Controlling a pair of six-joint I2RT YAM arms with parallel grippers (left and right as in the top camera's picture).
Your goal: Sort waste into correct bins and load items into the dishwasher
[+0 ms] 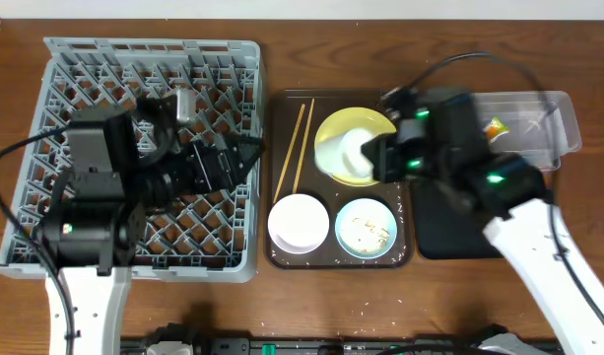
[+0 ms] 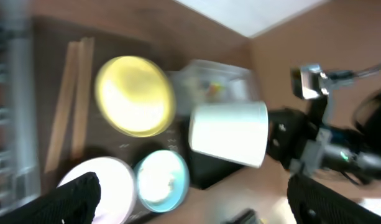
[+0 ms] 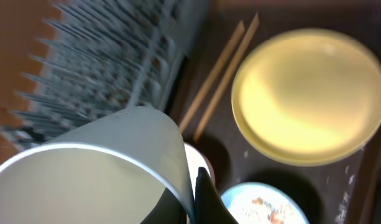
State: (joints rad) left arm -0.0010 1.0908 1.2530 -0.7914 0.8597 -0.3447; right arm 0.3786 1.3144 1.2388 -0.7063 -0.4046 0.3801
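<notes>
My right gripper (image 1: 378, 158) is shut on the rim of a white cup (image 1: 349, 150) and holds it on its side above the yellow plate (image 1: 361, 126). In the right wrist view the cup (image 3: 97, 174) fills the lower left, pinched by the gripper (image 3: 199, 190). My left gripper (image 1: 244, 158) is open and empty over the grey dish rack (image 1: 95, 79), facing the tray. The chopsticks (image 1: 294, 148), white bowl (image 1: 299, 222) and light blue bowl (image 1: 366, 227) holding rice grains sit on the brown tray (image 1: 278, 258). The snack wrapper (image 1: 496, 128) lies in the clear tub (image 1: 568, 123). The tissue is not in view.
The black tray (image 1: 444, 232) lies right of the brown tray, partly under my right arm. The left wrist view shows the cup (image 2: 229, 134), plate (image 2: 134, 96), chopsticks (image 2: 72, 99), blue bowl (image 2: 160, 180) and right arm (image 2: 314, 146).
</notes>
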